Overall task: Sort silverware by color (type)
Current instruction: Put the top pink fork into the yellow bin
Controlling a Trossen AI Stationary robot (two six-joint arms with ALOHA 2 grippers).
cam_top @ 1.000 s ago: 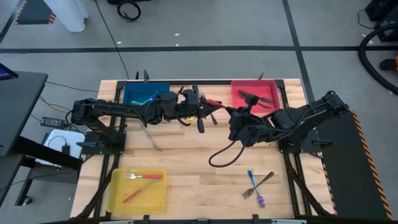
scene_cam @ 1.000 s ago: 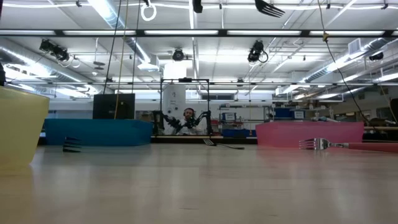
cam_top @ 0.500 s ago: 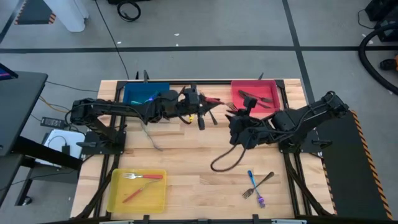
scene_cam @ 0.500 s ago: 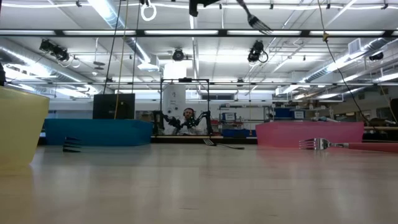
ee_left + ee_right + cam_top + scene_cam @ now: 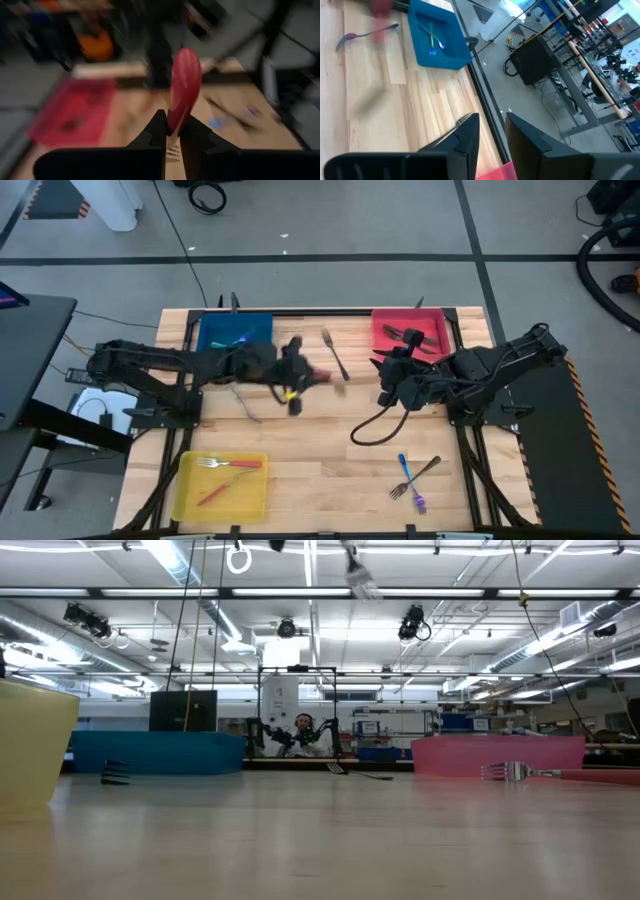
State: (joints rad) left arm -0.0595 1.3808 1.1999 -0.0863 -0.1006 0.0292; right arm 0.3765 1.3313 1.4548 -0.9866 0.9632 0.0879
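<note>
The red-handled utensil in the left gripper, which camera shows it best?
The left wrist view: the red-handled utensil stands in the middle of the frame, pinched between the left gripper fingers. The high view shows only a red bit beside that gripper. The low and right wrist views do not show it clearly.

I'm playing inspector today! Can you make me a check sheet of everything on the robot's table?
Surface: wooden table, bare boards in the middle.
Job's things: red-handled utensil held by the left gripper; dark fork lying between the blue and red trays; two forks near the front edge; more in the blue tray, red tray and yellow tray.
Clutter: nothing seen.
Grippers: left gripper shut on the utensil over the table's middle; right gripper open and empty, beside the red tray.
Cables: black cable looping on the table below the right arm.
Surroundings: grey floor; a workshop with shelves behind.
</note>
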